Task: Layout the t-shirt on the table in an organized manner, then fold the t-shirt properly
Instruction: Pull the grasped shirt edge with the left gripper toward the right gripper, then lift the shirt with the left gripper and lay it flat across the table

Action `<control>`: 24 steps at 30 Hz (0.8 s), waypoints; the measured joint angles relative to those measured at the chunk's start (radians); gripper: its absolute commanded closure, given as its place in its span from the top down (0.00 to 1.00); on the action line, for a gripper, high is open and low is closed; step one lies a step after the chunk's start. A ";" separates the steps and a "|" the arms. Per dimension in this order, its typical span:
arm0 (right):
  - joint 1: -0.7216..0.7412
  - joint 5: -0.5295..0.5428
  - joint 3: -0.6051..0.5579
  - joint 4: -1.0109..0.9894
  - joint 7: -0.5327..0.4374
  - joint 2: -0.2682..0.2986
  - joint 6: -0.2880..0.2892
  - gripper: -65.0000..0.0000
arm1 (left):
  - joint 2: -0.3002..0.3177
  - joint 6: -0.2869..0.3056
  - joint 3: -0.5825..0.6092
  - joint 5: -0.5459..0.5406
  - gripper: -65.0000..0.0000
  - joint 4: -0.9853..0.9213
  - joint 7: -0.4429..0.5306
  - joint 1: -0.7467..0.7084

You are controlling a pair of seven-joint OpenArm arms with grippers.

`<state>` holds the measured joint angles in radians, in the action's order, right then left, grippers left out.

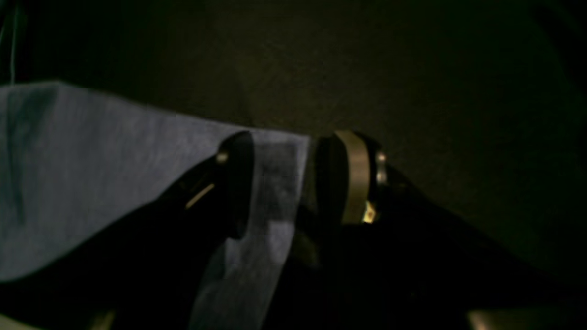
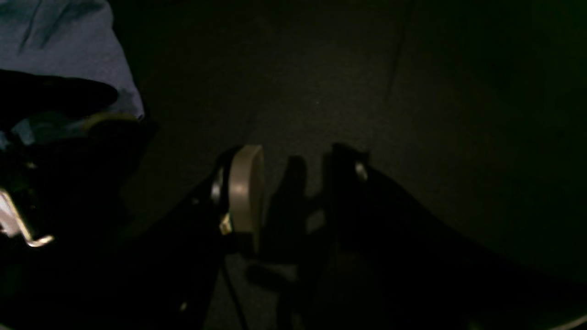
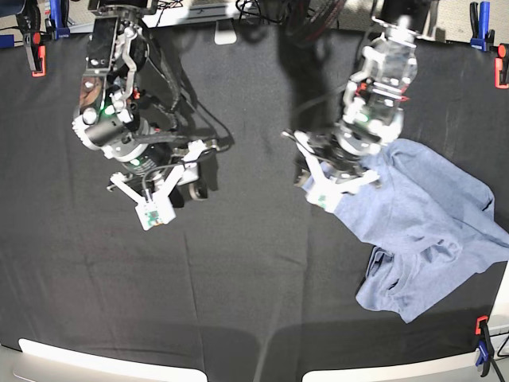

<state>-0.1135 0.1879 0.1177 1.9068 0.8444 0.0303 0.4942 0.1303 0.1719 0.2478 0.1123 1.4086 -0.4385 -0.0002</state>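
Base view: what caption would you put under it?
Left gripper at the crumpled t-shirt; right gripper over bare table.

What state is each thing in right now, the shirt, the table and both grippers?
t-shirt: crumpled, unfolded, lying on the table's side.
table: covered by black cloth.
left gripper: open, jaws astride the shirt's edge.
right gripper: open, empty, over bare cloth.

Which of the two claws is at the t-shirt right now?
The left claw, on the right side in the base view: its open fingers straddle the edge of the t-shirt. The right claw hangs open over bare black table, apart from the shirt.
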 measured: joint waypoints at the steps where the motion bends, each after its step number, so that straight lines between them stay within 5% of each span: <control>1: 0.000 0.000 0.000 0.000 0.002 0.000 0.000 0.35 | 0.000 -0.021 0.000 -0.006 0.38 -0.029 0.022 0.009; 9: 0.000 -0.005 0.000 0.000 0.002 0.000 0.000 0.35 | -0.002 -0.163 0.000 0.064 0.38 -0.146 0.019 0.111; 17: 0.000 -0.005 0.000 0.000 0.003 0.000 0.000 0.35 | 0.028 -0.188 0.000 0.065 0.38 -0.146 -0.022 0.119; 19: 0.000 -0.004 0.000 0.000 0.002 0.000 0.000 0.35 | 0.034 -0.190 0.000 0.065 0.30 -0.145 -0.022 0.110; 23: 0.000 -0.004 0.000 0.000 0.002 0.000 0.000 0.35 | 0.039 -0.190 0.000 0.067 0.00 -0.145 -0.015 0.092; 24: 0.000 -0.005 0.000 0.000 0.002 0.000 0.000 0.35 | 0.039 -0.190 0.000 0.068 0.00 -0.145 -0.015 0.092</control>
<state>-0.1139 0.1833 0.1177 1.9068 0.8463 0.0307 0.4946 0.1692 -0.0185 0.2481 0.1806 1.2633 -0.4538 0.0921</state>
